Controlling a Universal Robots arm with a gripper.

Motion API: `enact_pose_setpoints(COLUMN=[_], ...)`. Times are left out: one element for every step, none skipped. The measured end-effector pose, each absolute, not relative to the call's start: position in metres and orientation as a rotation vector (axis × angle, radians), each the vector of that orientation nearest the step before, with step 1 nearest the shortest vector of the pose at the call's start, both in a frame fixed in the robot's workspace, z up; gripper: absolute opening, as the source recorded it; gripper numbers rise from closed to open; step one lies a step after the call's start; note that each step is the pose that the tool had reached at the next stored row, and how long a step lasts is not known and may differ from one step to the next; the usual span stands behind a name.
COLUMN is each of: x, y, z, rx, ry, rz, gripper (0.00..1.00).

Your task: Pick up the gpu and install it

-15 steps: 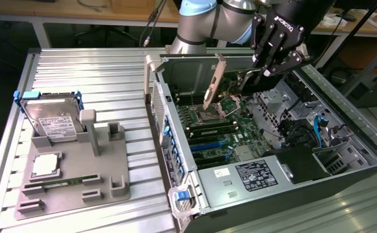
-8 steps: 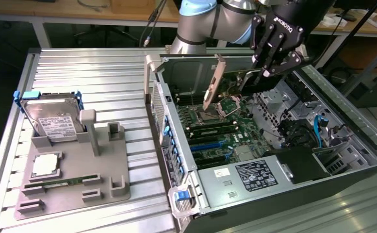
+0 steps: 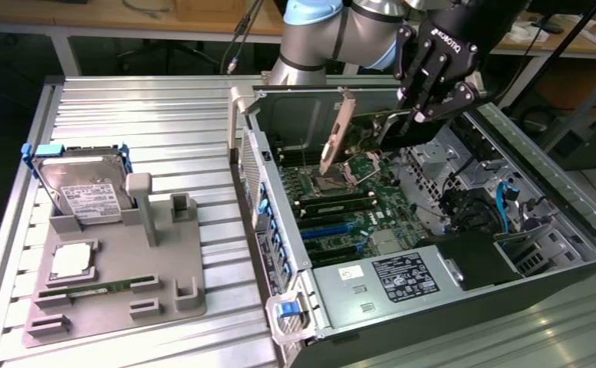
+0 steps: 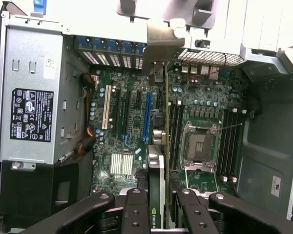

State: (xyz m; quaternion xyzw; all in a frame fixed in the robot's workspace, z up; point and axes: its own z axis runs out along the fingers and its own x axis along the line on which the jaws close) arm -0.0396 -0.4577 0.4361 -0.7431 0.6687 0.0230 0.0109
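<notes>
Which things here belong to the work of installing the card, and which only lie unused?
Belong to the work:
- gpu, held on edge over the board
- gripper, around the gpu
- computer case, open
- motherboard with its slots

Lying unused:
- hard drive, standing in the grey holder
- memory stick in the holder
- processor in the holder

gpu (image 4: 158,161): dark board, metal end bracket
gripper (image 4: 157,204): black fingers, white lettering in exterior view
motherboard (image 4: 132,146): green, one blue slot and one white slot
power supply (image 4: 34,114): silver, black label, left of motherboard in wrist view
hard drive (image 3: 80,184): silver, blue side rails
holder tray (image 3: 123,268): grey
</notes>
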Motion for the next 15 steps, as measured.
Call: enact_pose_setpoints(x=[-0.0397, -0.0399, -0.04, -0.0402, -0.0403, -0.0404, -0.0405, -0.0406, -0.0407, -0.0408, -0.0409, -0.041, -0.0411, -0.0412, -0.0413], y=[-0.4577, -0.4577, -0.4577, -0.4577, -0.4577, -0.4577, -0.4577, -0.4577, -0.4577, -0.4577, -0.4577, -0.4577, -0.4577, -0.4577, -0.4577], z=[0.436, 0.4358, 0.4357, 0.4356, 0.4354, 0.4352, 0.4351, 0.4349, 0.4348, 0.4347, 0.4345, 0.4344, 0.4342, 0.434, 0.4339], rx=[-2.318, -2.318, -2.318, -2.318, -2.318, -2.318, -2.318, -2.318, -2.318, -2.318, -2.318, -2.318, -2.318, -2.318, -2.318], ry=[2.086, 2.086, 2.086, 2.086, 2.086, 2.086, 2.086, 2.086, 2.086, 2.086, 2.086, 2.086, 2.086, 2.086, 2.086], rz=[0.072, 0.072, 0.072, 0.072, 0.072, 0.072, 0.072, 0.072, 0.072, 0.072, 0.072, 0.072, 0.072, 0.072, 0.072], gripper=[0.27, 0.27, 0.27, 0.27, 0.27, 0.27, 0.27, 0.27, 0.27, 0.27, 0.27, 0.27, 0.27, 0.27, 0.27])
